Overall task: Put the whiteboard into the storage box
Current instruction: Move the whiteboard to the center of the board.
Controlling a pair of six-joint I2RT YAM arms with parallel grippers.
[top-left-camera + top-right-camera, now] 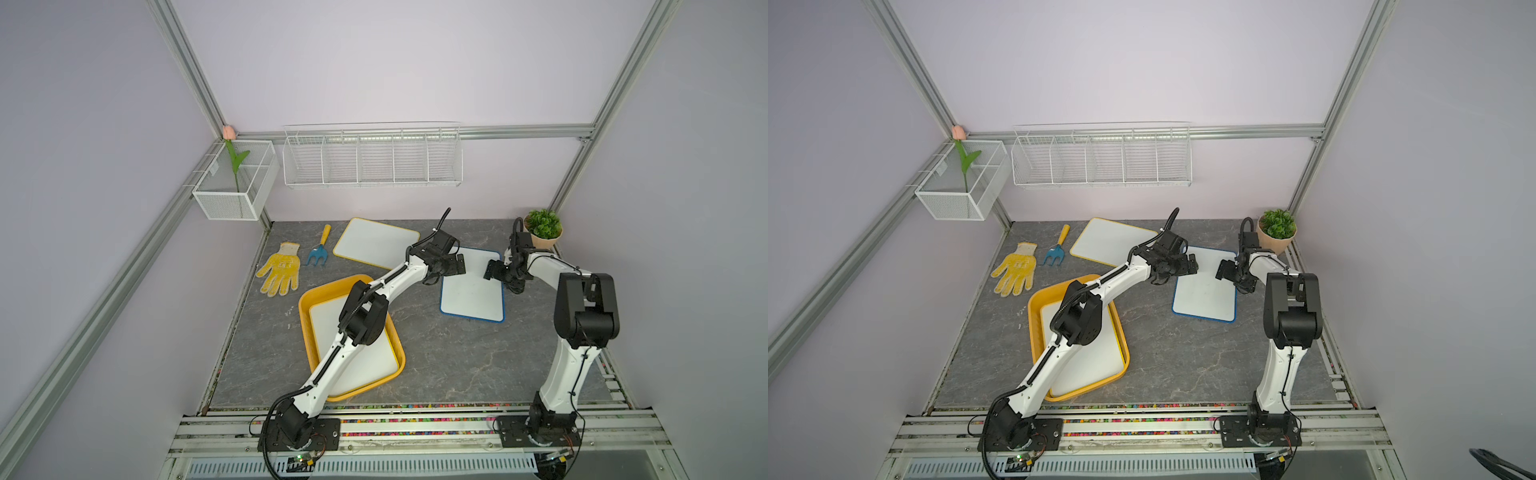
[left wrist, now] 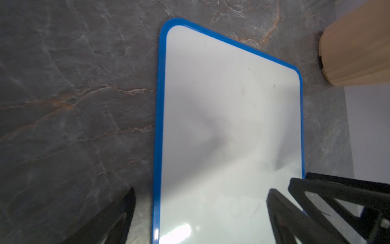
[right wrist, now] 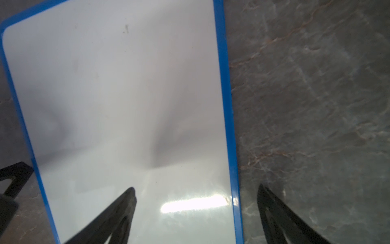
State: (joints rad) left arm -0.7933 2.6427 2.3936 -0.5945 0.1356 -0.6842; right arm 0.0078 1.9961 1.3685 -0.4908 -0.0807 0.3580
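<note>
Observing blue-framed whiteboard (image 1: pixel 473 297) lying flat on the right half of the grey marbled table (image 1: pixel 436 353), well apart from the storage box (image 1: pixel 305 332).

Hovering over that board's far end with left gripper (image 1: pixel 459 265) and right gripper (image 1: pixel 490 271), tips facing each other across it. Showing both sets of jaws spread wide and gripping nothing.

Straddling one long blue edge with left gripper (image 2: pixel 202 190) in the left wrist view, one finger (image 2: pixel 280 211) over the white face, its partner over bare table. Doing likewise at the opposite long edge with right gripper (image 3: pixel 196 188) in the right wrist view. Not managing to tell whether any fingertip is touching the board.

Seeing the storage box sitting at front left, partly under the left arm, already holding a boxed whiteboard (image 1: pixel 374 361) lying flat inside.

Finding a yellow-framed whiteboard (image 1: pixel 374 243) resting on the table behind the box, near a blue garden fork (image 1: pixel 319 249) and a yellow glove (image 1: pixel 280 270).

Noting a potted plant (image 1: pixel 542 228) standing in the back right corner, near the blue board's far corner.

Noting a wire rack (image 1: pixel 372 162) and a mesh basket (image 1: pixel 237 191) hanging on the walls.
</note>
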